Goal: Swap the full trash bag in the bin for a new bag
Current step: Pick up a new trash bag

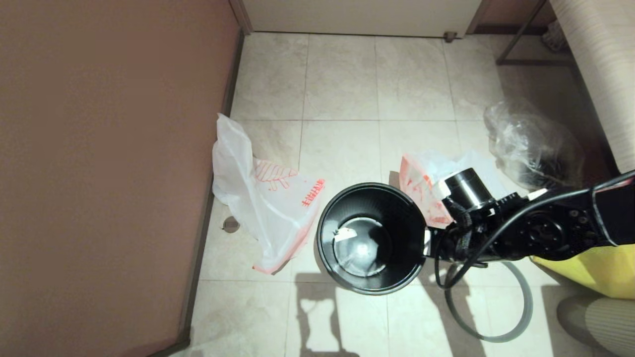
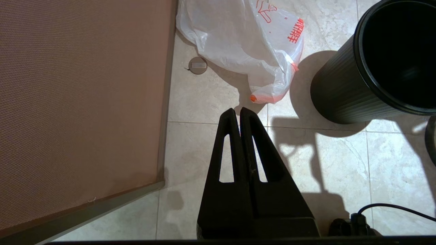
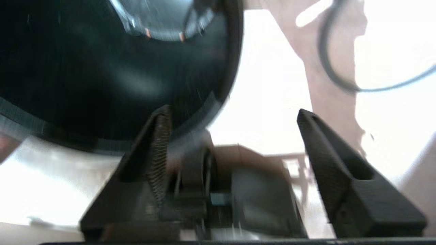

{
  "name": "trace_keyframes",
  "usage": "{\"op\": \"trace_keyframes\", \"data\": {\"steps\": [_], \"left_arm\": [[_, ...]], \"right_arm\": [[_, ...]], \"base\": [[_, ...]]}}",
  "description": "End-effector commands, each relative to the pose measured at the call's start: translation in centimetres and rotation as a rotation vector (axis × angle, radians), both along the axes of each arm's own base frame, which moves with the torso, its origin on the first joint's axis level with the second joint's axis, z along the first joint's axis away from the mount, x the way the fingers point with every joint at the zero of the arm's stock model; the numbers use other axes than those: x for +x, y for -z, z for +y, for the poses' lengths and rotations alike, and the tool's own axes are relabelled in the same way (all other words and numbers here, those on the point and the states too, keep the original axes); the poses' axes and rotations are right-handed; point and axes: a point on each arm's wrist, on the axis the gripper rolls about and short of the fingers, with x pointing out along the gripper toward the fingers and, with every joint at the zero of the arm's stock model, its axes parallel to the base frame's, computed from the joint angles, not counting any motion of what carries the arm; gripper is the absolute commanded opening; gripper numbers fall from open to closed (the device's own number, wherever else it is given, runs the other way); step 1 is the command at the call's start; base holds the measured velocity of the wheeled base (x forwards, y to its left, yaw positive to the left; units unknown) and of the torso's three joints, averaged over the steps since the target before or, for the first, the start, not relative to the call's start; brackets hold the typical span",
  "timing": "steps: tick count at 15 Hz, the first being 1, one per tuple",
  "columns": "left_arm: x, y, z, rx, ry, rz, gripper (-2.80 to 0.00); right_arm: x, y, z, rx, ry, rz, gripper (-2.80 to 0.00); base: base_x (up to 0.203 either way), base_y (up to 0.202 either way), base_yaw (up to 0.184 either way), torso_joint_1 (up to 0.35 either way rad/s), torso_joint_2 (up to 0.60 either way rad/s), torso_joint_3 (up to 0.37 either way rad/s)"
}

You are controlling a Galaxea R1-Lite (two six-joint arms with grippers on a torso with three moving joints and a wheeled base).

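Bin stands unlined at centre frame; new bag lies limp to its left, full bag behind the right gripper, fingers spread at the rim. Left gripper pressed together. Risk: withdrawal could tip the bin

- I see the bin upright on the floor, centre of my head view
- The new bag lies flat to its left, against the wall
- The full trash bag sits behind the bin, to its right, partly under my right arm
- A clear bag rests farther right
- The rim ring lies on the floor right of the bin
- My right gripper is at the bin's right rim
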Motion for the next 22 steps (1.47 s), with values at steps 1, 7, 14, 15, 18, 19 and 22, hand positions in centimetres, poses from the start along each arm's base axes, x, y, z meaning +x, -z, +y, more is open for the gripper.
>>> {"op": "trace_keyframes", "data": {"steps": [1, 7, 14, 15, 18, 19, 22], "left_arm": [[0.0, 0.0, 0.0, -0.001, -0.001, 0.0, -2.8], [0.0, 0.0, 0.0, -0.001, -0.001, 0.001, -2.8], [0.0, 0.0, 0.0, -0.001, -0.001, 0.0, -2.8], [0.0, 0.0, 0.0, -0.001, -0.001, 0.0, -2.8], [0.0, 0.0, 0.0, -0.001, -0.001, 0.0, -2.8], [0.0, 0.0, 0.0, -0.001, -0.001, 0.001, -2.8], [0.0, 0.0, 0.0, -0.001, -0.001, 0.0, -2.8]], "right_arm": [[-3.6, -4.2, -1.8, 0.041, 0.012, -0.024, 0.0], [-7.9, -4.6, -4.3, 0.046, 0.032, 0.009, -2.8], [-12.6, -4.1, -7.0, 0.011, 0.044, 0.063, -2.8], [-13.8, -3.8, -7.7, 0.009, 0.041, 0.065, -2.8], [-17.1, -3.4, -10.1, 0.033, 0.066, 0.025, -2.8], [-18.1, -3.4, -11.0, 0.047, 0.087, -0.001, -2.8], [-20.8, -3.4, -13.3, 0.049, 0.181, -0.086, -2.8]], "base": [[0.0, 0.0, 0.0, 0.0, 0.0, 0.0], [0.0, 0.0, 0.0, 0.0, 0.0, 0.0], [0.0, 0.0, 0.0, 0.0, 0.0, 0.0], [0.0, 0.0, 0.0, 0.0, 0.0, 0.0], [0.0, 0.0, 0.0, 0.0, 0.0, 0.0], [0.0, 0.0, 0.0, 0.0, 0.0, 0.0], [0.0, 0.0, 0.0, 0.0, 0.0, 0.0]]}}
